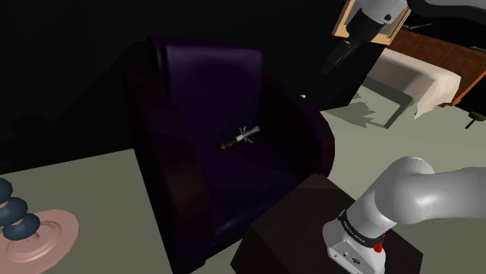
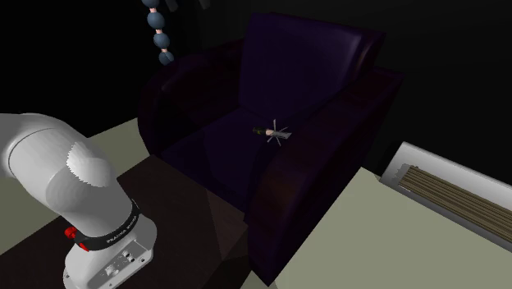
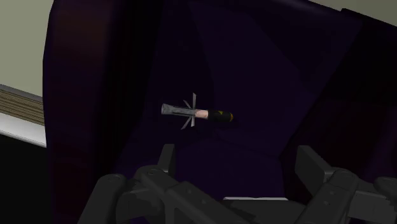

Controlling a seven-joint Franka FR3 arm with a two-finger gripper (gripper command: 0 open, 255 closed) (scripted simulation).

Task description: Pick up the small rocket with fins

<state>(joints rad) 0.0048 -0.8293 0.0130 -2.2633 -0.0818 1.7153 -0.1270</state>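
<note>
A dark purple armchair (image 1: 210,78) stands in the middle. The rocket (image 1: 239,138) lies on its seat, finned end toward the view's upper right. The white arm (image 1: 420,194) rises from the dark stand (image 1: 288,226) at lower right, and its black tool (image 1: 335,61) hangs high beyond the chair's right armrest. A bed (image 1: 420,78) stands at upper right. At lower left, 3 blue balls (image 1: 15,214) are stacked on a pink dish (image 1: 54,233).

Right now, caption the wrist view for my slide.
Open gripper poised over small finned rocket lying on dark purple armchair seat.
</note>
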